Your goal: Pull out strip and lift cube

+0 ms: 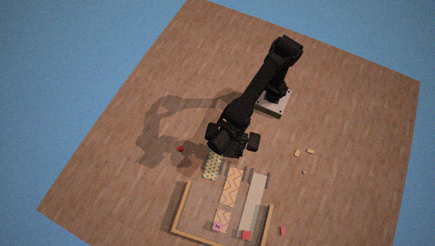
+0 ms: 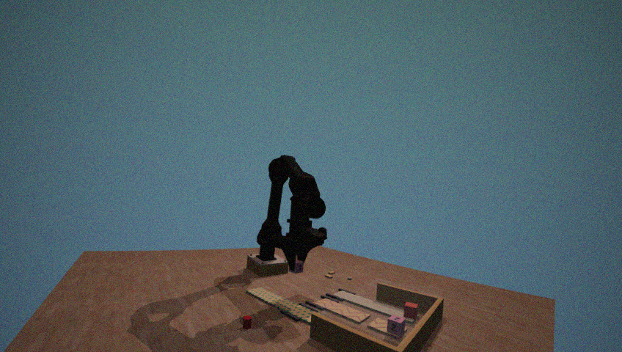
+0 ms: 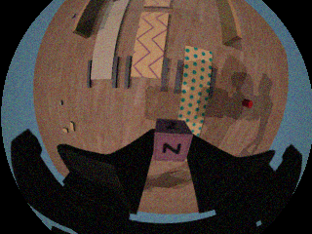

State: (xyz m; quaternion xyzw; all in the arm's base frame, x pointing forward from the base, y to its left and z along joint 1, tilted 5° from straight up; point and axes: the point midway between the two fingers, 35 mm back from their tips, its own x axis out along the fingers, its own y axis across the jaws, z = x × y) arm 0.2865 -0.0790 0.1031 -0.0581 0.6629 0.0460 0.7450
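Observation:
My gripper is shut on a purple labelled cube and holds it raised above the table; the arm hides both in the top view. The dotted strip is in one piece, bare, and lies partly between rails, reaching toward the arm's base. The zigzag strip is in two parts with a gap: a long part and a short part. A pink labelled cube stands on the short part. A plain pale strip carries a red cube at its far end.
A low wooden wall surrounds the strips' far ends on three sides. Dark rails flank the strips. A red cylinder stands beyond the dotted strip. Small tan blocks and a red block lie opposite.

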